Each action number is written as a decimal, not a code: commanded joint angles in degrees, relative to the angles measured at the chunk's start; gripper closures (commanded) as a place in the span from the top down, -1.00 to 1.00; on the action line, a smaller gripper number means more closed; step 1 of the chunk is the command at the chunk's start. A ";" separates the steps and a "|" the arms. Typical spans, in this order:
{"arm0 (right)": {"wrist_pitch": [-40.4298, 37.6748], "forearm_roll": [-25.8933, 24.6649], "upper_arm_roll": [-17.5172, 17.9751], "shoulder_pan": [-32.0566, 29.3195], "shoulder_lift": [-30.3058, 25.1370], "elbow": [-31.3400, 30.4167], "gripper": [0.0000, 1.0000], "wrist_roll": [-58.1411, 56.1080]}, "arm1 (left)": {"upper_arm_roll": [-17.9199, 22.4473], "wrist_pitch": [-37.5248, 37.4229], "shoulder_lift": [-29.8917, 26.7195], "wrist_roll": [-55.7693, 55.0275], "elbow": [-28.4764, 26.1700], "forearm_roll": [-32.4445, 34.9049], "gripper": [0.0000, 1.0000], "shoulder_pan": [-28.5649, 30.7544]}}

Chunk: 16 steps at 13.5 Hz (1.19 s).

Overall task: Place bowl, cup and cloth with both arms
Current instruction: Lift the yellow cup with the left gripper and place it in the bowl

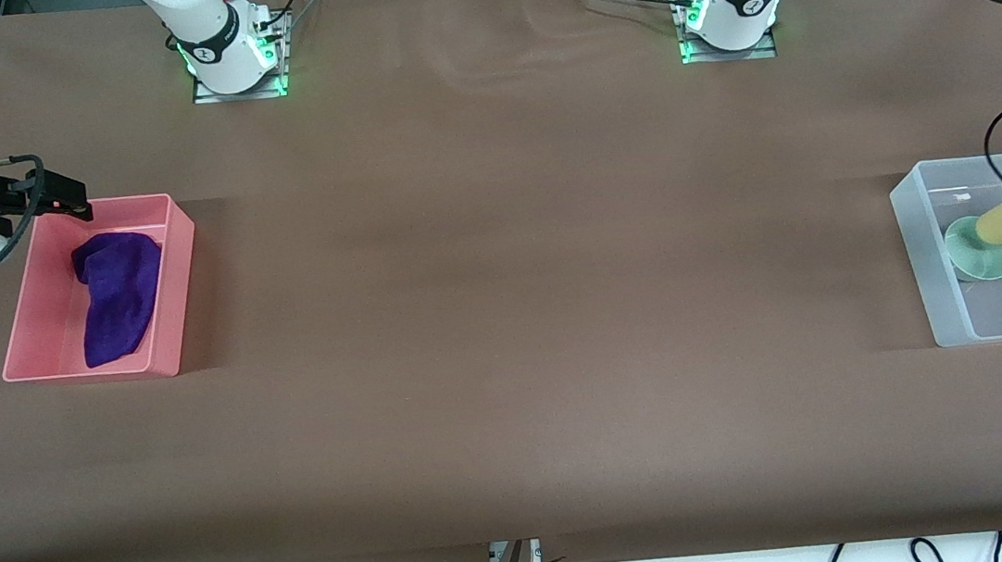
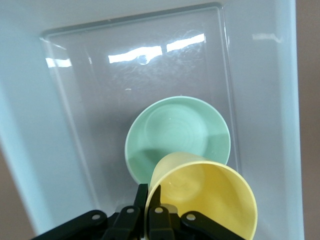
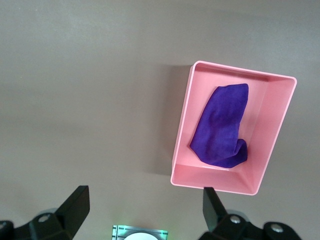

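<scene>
Yellow cup (image 2: pixel 202 197) pinched at its rim by left claw (image 2: pixel 145 212), over green bowl (image 2: pixel 177 137) in clear bin (image 1: pixel 929 273) | right claw (image 3: pixel 142 207) spread wide, empty, above pink bin's (image 1: pixel 176 287) edge | purple cloth (image 1: pixel 119 293) inside it

Pink bin (image 1: pixel 180 259) at right arm's end, clear bin (image 1: pixel 929 273) at left arm's end (both rectangular), brown table (image 1: pixel 505 318)

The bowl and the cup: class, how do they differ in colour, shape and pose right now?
The bowl is pale mint green; the cup is yellow. The bowl is wide and shallow; the cup is narrower, with tapered sides. The bowl sits on the floor of the clear bin; the cup hangs tilted above it, gripped by the left end effector. Both are plain and handleless.
</scene>
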 commanded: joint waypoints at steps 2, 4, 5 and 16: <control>-0.90 0.59 0.22 -0.41 0.85 1.57 1.00 -0.20 | -0.49 2.23 0.83 2.92 -0.67 -2.08 -1.00 0.63; -0.55 0.59 0.22 -0.41 1.02 1.83 1.00 -0.20 | -0.49 2.23 1.44 3.28 -0.58 -2.00 -0.70 0.55; -0.90 0.68 0.22 -0.41 1.46 2.70 1.00 -0.20 | -0.49 2.15 1.44 5.11 -0.67 -1.91 0.57 0.46; -0.90 0.68 0.22 -0.41 1.82 2.89 1.00 -0.11 | -0.93 -18.75 -8.47 -12.33 10.57 8.72 1.00 -10.24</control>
